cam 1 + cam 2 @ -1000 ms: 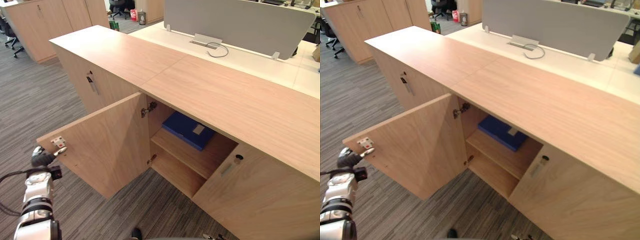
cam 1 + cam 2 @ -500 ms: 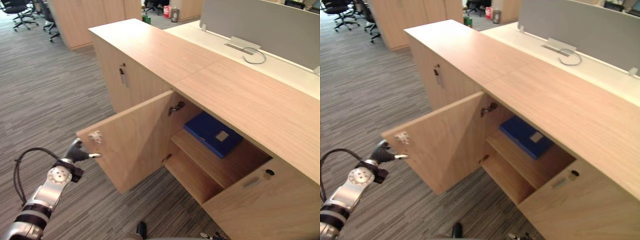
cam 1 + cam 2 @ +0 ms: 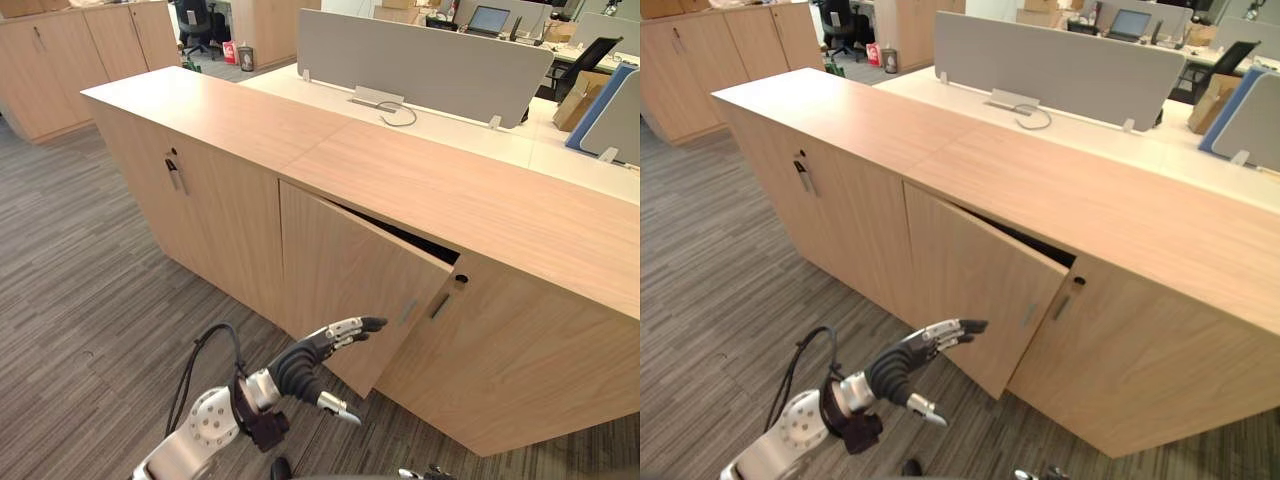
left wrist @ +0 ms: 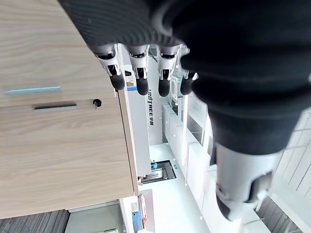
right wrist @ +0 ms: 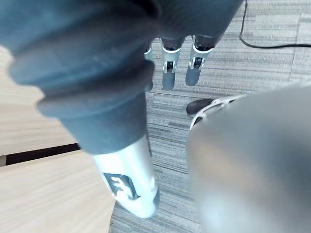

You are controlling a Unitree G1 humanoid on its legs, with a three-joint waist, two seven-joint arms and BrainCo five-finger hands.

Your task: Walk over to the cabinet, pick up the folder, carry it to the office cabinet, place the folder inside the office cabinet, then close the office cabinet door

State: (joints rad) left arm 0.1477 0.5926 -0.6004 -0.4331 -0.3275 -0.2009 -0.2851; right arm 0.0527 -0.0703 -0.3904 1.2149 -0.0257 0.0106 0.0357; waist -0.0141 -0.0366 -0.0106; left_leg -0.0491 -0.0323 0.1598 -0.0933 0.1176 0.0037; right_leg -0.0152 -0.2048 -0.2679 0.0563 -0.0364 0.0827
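The right hand (image 5: 167, 73) is seen in its wrist view hanging over the grey carpet (image 5: 272, 68), its fingers straight and relaxed, nothing held. In front, the left hand (image 3: 305, 362) is stretched toward the office cabinet (image 3: 520, 370), its fingers (image 3: 345, 328) held straight and together, the thumb spread apart below them, nothing grasped. Its fingertips are in the air in front of the door (image 3: 345, 270), short of its face. The door is nearly closed, its free edge standing slightly out beside the neighbouring door, with a narrow dark gap (image 3: 400, 232) left under the cabinet top (image 3: 400, 170). The folder is hidden behind the door, so its place inside cannot be told. Behind the cabinet a white counter (image 3: 450, 135) is seen, carrying a grey partition (image 3: 410, 60) and a looped cable (image 3: 395, 115).
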